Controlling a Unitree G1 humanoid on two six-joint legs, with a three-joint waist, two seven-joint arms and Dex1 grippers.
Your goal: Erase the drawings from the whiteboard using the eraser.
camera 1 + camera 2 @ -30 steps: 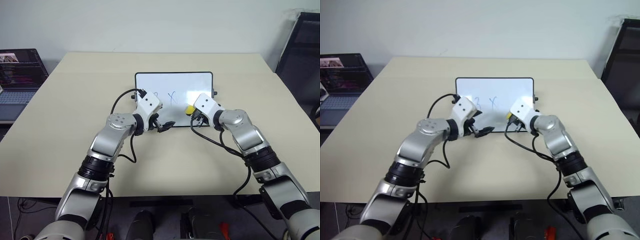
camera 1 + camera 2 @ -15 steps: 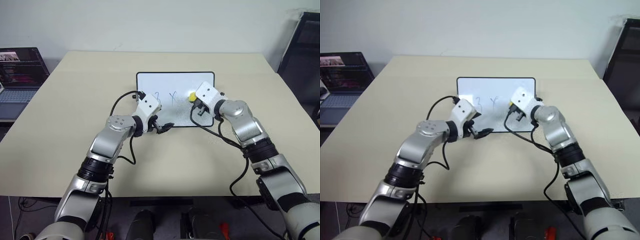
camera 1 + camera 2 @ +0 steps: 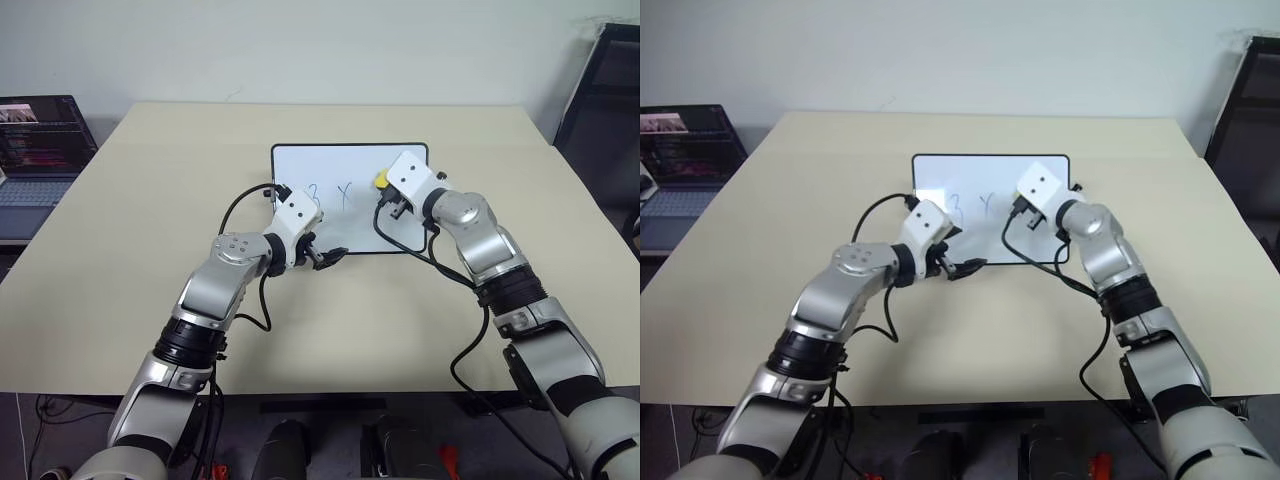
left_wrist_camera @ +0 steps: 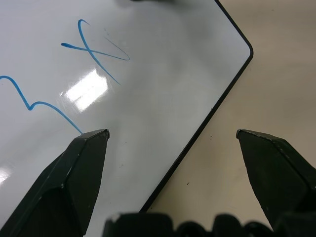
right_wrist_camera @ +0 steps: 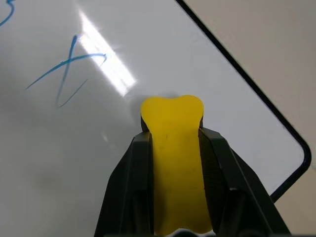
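Note:
The whiteboard (image 3: 300, 165) stands tilted up in the middle of the table. Two blue drawings show on it, a "3" (image 3: 313, 190) and an "X" (image 3: 346, 192). My right gripper (image 3: 385, 192) is shut on the yellow eraser (image 5: 173, 148), whose tip rests on the white surface just right of the "X" (image 5: 66, 74). My left gripper (image 4: 173, 133) is open at the board's front edge, one finger (image 4: 74, 173) over the board near the "3" (image 4: 34, 103), the other (image 4: 276, 168) over the table.
The beige table (image 3: 150, 200) has bare room on all sides of the board. An open laptop (image 3: 40, 140) stands off the table's left side. A black chair (image 3: 600, 90) stands at the far right.
My right gripper has carried the eraser from the board's front right part toward its far edge, beside the "X". The left arm has stayed in place.

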